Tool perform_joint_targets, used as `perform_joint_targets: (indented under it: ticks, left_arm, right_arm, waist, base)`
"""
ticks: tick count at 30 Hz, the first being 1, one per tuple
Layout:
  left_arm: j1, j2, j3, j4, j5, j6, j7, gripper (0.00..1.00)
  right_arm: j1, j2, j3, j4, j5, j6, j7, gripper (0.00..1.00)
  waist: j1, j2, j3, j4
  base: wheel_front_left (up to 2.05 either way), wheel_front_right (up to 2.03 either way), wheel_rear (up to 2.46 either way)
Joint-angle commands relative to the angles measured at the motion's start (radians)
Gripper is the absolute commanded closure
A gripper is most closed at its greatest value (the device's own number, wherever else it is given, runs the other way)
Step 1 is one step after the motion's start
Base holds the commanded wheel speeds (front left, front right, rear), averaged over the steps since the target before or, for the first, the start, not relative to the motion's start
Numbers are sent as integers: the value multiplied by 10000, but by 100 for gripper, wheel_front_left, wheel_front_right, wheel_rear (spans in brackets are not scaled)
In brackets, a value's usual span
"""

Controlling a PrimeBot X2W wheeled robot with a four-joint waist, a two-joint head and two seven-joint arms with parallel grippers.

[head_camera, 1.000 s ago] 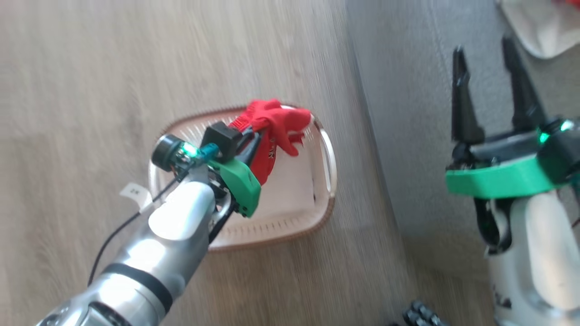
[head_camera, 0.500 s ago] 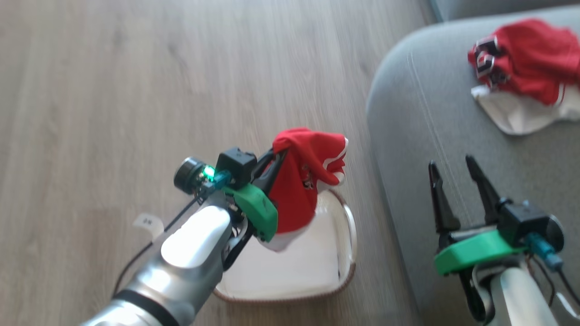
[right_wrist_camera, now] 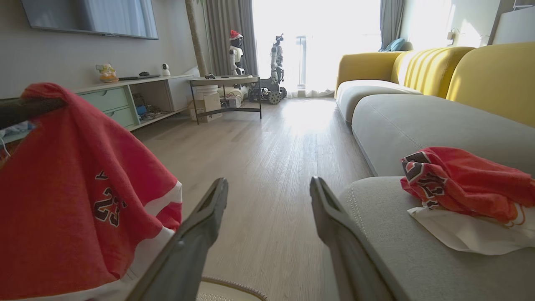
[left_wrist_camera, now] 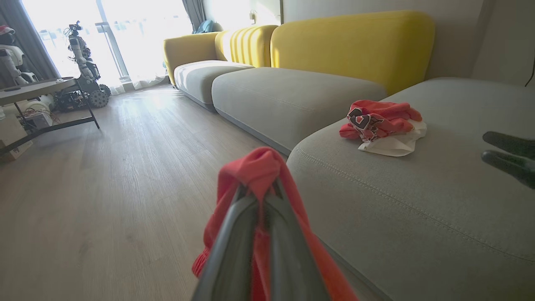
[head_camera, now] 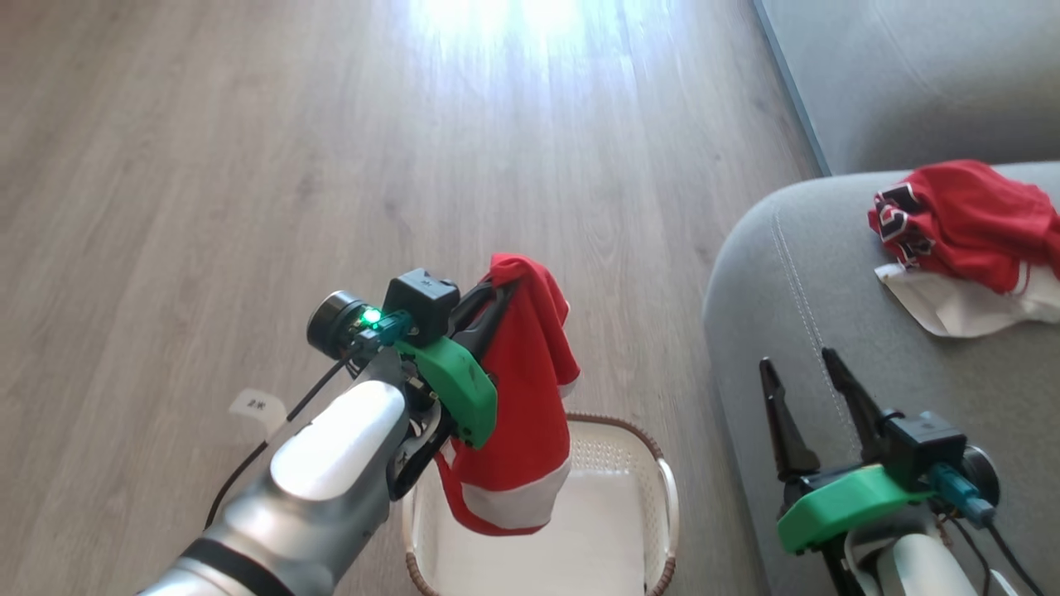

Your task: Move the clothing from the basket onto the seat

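Nearest, the left gripper (head_camera: 495, 291) has its fingers pinched fully together on a fold of a red jersey (head_camera: 530, 414), which a second ago was only just leaving the basket (head_camera: 667, 497) and now hangs clear above it, so the lift looks done and the carry to the seat (head_camera: 911, 364) remains. The jersey's long axis runs straight down from the pinch, white hem lowest and pointing into the basket, whose visible floor is bare. Further off, the right gripper (head_camera: 799, 364) stands spread wide and empty over the seat's edge, and beyond it a second jersey (head_camera: 961, 215) already lies on the cushion.
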Motion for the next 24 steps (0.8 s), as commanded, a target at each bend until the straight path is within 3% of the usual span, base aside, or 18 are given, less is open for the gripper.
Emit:
perform_joint_targets:
  ticks: [1, 11, 24]
  left_arm:
    - [-488, 316, 275, -477, -15, 31, 135, 100]
    - [-959, 312, 126, -1419, 51, 123, 721, 100]
    - [-1269, -17, -101, -2033, 67, 148, 789, 100]
  right_arm:
    - [-168, -29, 315, -187, 100, -4, -64, 0]
    - [-404, -29, 1215, 311, 159, -4, -41, 0]
    - [-2212, -29, 4387, 1597, 263, -4, 49, 0]
  waist:
    - [1, 0, -145, 153]
    - [1, 0, -277, 382]
    - [1, 0, -227, 403]
  base:
    - [0, 0, 0]
    - [0, 0, 0]
    - [0, 0, 0]
